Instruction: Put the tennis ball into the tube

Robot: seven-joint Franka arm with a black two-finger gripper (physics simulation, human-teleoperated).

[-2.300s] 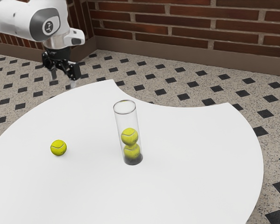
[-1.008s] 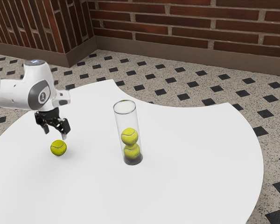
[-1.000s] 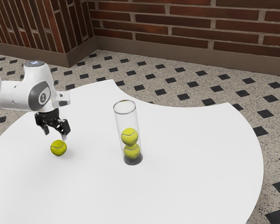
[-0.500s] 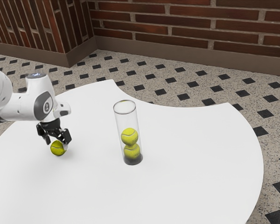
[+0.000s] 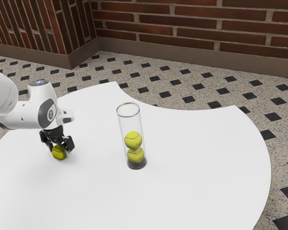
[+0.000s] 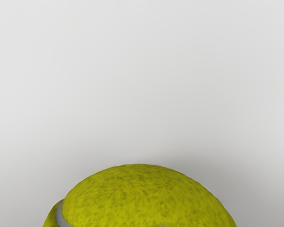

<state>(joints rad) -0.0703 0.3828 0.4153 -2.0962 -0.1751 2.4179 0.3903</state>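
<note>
Well, my gripper [image 5: 60, 150], 2 fingers [image 5: 70, 143] parted, straddles the ball [image 5: 58, 154]; likely light, springy, grippy; I'd squeeze its widest middle.

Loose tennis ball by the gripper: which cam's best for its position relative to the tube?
Exterior view. It shows the loose ball at the gripper, low over the table, apart from the tube. Wrist view gives a close-up of the ball's fuzzy surface and part of its seam, cropped.
</note>
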